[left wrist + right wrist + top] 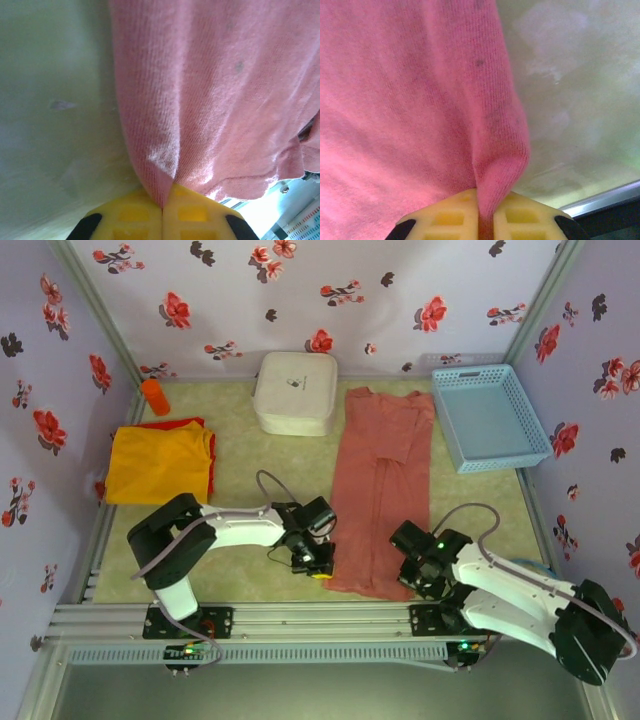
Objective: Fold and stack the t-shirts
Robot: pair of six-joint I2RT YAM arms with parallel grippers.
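A salmon-pink t-shirt (385, 485) lies lengthwise down the middle of the table, folded narrow, collar end at the back. My left gripper (318, 565) is shut on its near left corner; in the left wrist view the yellow fingers (131, 216) pinch a ridge of the pink t-shirt (210, 100). My right gripper (412, 575) is shut on the near right corner, the pink t-shirt (410, 100) bunched between its yellow fingers (525, 217). A folded yellow-orange t-shirt (160, 462) lies at the left, with a red t-shirt (210, 465) peeking out along its right edge.
A white rounded box (295, 392) stands at the back centre, just left of the pink shirt's left shoulder. A light blue basket (488, 415) sits at the back right. An orange cylinder (155, 397) lies in the back left corner. The metal rail (320, 620) runs along the near edge.
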